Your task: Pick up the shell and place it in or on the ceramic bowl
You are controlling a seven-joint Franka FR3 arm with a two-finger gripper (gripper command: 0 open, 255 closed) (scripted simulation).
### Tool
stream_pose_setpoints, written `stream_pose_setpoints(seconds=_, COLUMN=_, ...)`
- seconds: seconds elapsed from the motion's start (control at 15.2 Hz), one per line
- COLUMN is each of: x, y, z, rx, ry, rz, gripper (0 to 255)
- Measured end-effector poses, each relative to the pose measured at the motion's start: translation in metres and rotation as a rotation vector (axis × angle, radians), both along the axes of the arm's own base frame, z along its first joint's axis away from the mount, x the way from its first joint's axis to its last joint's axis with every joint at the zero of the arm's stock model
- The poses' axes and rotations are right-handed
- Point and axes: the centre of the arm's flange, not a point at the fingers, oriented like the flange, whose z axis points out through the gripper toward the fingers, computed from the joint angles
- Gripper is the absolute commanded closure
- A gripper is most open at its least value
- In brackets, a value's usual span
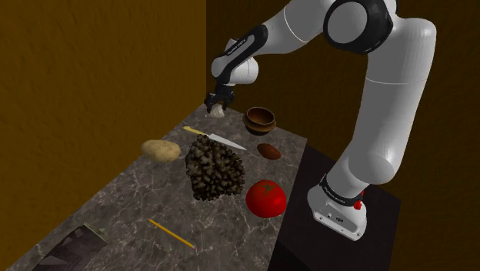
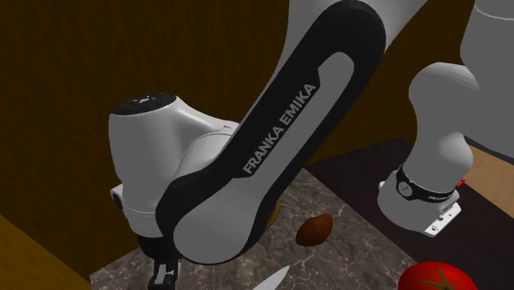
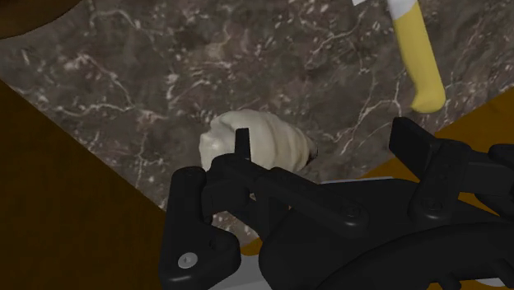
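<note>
The cream ridged shell [image 3: 257, 142] is seen lying on the dark marbled desk [image 1: 131, 208], at its far corner by the brown wall. The white arm [image 1: 385, 115] is stretched over that corner. The brown round bowl [image 1: 260, 119] is set near the shell, apart from it. The black claw [image 3: 324, 136] is spread apart over the shell, one finger [image 3: 241, 144] close beside it, the other clear.

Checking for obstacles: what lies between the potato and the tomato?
A dark, lumpy rock-like mass lies between the potato and the tomato, as seen in the shoulder view.
</note>
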Motion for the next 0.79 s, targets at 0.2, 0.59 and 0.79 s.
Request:
stream_pose_setpoints(seconds=0.2, x=0.005, y=0.001, z=-0.011, rx=-0.001, ry=-0.01, rz=-0.004, gripper=0)
stream_pose_setpoints(seconds=0.59, x=0.008, y=-0.002, z=-0.01, rx=-0.003, ry=-0.029, rz=-0.009, gripper=0)
stream_pose_setpoints(seconds=0.79, x=0.004, y=0.003, z=-0.021, rx=0.0, ry=-0.005, rz=-0.002, gripper=255)
